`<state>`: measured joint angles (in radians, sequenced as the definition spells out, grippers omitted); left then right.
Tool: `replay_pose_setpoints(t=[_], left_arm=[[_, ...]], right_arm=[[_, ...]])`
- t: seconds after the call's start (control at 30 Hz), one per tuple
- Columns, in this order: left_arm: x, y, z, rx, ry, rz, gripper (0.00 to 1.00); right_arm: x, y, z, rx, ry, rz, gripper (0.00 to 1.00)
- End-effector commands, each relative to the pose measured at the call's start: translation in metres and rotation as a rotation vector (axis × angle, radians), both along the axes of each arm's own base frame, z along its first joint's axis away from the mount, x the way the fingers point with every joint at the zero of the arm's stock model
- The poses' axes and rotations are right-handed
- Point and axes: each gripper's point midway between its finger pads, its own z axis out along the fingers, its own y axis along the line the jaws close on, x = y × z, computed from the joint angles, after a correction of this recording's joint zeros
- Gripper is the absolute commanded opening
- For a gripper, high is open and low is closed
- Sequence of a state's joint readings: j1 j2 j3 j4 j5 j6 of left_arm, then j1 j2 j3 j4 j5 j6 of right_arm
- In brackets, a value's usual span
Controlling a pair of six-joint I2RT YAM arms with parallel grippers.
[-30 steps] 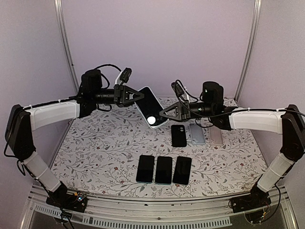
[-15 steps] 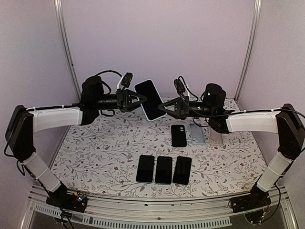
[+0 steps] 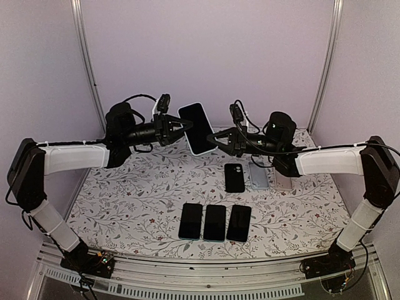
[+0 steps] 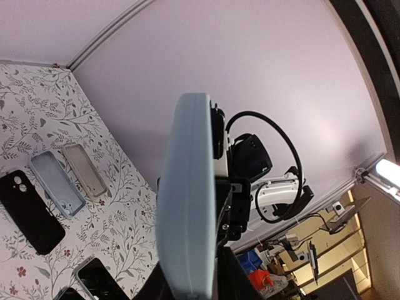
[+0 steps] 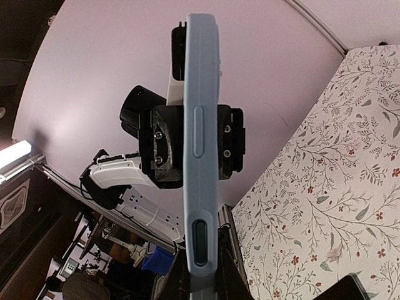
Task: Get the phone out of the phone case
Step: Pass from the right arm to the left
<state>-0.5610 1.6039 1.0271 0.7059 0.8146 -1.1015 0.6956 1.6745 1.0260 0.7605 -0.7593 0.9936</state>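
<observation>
I hold the phone in the air, at the upper middle of the overhead view, high above the flowered table. It sits fully inside its pale blue phone case. My left gripper is still closing on the two flat faces of the case near its middle, and my right gripper pinches it near the lower corner; neither one is spread. The danger I see is this: if both grips squeeze phone and case together, pulling will separate nothing and the soft rim will only bend. If the rim then lets go suddenly, the phone can jump out and fall on the table, or on the loose phones at the lower middle. Also my right pinch has little surface, so it may slip off when I peel.
</observation>
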Motion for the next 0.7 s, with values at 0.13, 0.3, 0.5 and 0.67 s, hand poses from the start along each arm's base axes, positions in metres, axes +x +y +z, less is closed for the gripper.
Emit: replay_pose_setpoints(t=[0.13,0.3,0.5,0.67], left_arm=[[0.0082,-0.0005,0.0128,-0.057,-0.004,0.053,0.13],[0.0077,-0.0053,0.0102,-0.063,0.019,0.025,0.03],[0.0056,-0.0054,0.0094,-0.095,0.07,0.002,0.0],[0.0019,-0.0004,0.0147,-0.144,0.094,-0.007,0.0]], right_arm=[[-0.0066,-0.0026,0.0193,0.031,-0.073,-0.017,0.0],[-0.0092,-0.0018,0.0195,0.018,-0.084,-0.001,0.0],[-0.0095,-0.0015,0.0191,0.0,-0.102,0.0,0.14],[-0.0109,-0.0039,0.0178,-0.01,-0.113,-0.001,0.33]])
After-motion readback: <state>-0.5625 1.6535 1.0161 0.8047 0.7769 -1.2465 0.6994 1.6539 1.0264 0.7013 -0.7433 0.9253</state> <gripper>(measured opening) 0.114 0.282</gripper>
